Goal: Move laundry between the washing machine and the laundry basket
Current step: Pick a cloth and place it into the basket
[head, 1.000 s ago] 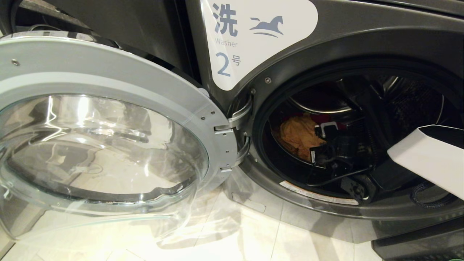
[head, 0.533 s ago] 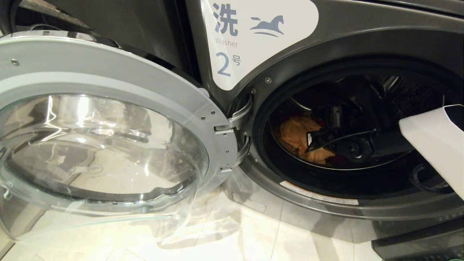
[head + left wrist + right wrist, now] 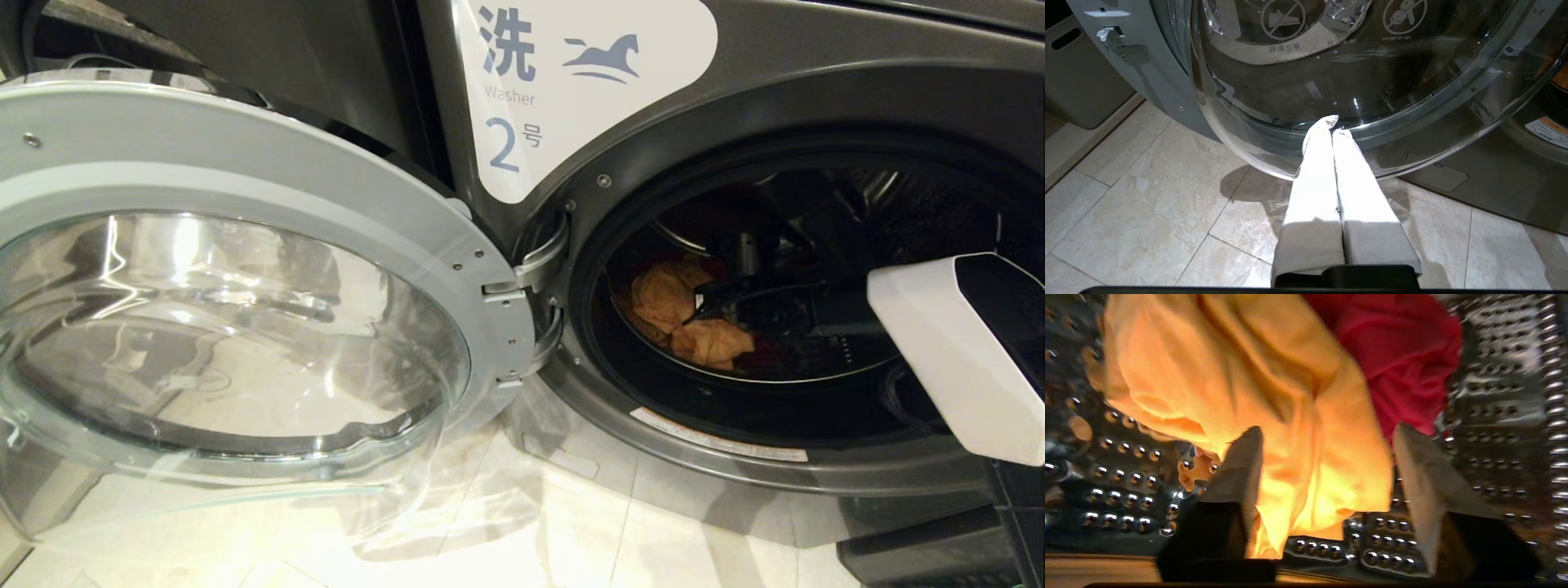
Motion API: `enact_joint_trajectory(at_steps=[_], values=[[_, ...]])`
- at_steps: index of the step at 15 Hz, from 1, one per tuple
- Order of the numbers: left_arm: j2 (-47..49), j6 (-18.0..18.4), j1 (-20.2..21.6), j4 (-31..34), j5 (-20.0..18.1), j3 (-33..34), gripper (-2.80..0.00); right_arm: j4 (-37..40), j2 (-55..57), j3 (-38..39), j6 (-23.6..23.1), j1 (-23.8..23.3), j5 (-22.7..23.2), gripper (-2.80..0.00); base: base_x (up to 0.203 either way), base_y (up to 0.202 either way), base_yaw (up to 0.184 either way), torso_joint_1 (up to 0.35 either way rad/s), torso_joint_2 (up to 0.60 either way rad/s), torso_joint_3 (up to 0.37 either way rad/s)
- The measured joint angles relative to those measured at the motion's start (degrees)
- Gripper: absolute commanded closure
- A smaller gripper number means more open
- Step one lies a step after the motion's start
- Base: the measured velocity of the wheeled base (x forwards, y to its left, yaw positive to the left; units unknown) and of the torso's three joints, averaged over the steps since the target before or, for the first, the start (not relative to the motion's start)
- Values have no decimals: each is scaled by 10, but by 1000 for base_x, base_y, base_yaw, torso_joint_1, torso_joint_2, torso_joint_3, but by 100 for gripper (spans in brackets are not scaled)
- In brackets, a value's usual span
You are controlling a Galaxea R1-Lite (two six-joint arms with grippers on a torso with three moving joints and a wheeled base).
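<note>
The washing machine [image 3: 735, 98], labelled 2, stands with its glass door [image 3: 245, 245] swung wide open. An orange-yellow garment [image 3: 678, 318] lies crumpled on the drum floor, and a red-pink one [image 3: 1396, 355] lies behind it. My right gripper [image 3: 1327, 433] is deep inside the drum, open. Its fingers [image 3: 1241, 469] straddle a loose fold of the orange cloth [image 3: 1229, 367] without pinching it. In the head view this gripper [image 3: 718, 304] is dark against the drum. My left gripper [image 3: 1332, 124] is shut and empty, parked low over the floor by the door glass. The laundry basket is partly in view.
My white right forearm [image 3: 939, 351] passes through the right side of the drum opening. The open door fills the left of the head view above pale floor tiles [image 3: 531, 531]. A grey bin [image 3: 1081, 81] stands beyond the door's latch side.
My right wrist has swung round inside the drum and the forearm has shifted. The orange garment is in about the same place on the drum floor. The left arm has not moved.
</note>
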Motion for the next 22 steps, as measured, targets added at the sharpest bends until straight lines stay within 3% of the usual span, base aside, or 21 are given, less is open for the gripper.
enact_joint_trajectory(at_steps=[7,15,19,22], values=[[0,0,0,0,0,0,0,-9,68,-66,-3,-14,-31,-280,0,0,0,0,0,0],[0,-1,0,0,0,0,0,-74,108,-72,-7,-52,-16,-280,0,0,0,0,0,0],[0,0,0,0,0,0,0,-78,123,-72,-6,-69,44,-280,0,0,0,0,0,0],[0,0,0,0,0,0,0,-107,141,-74,-7,-77,61,-280,0,0,0,0,0,0]])
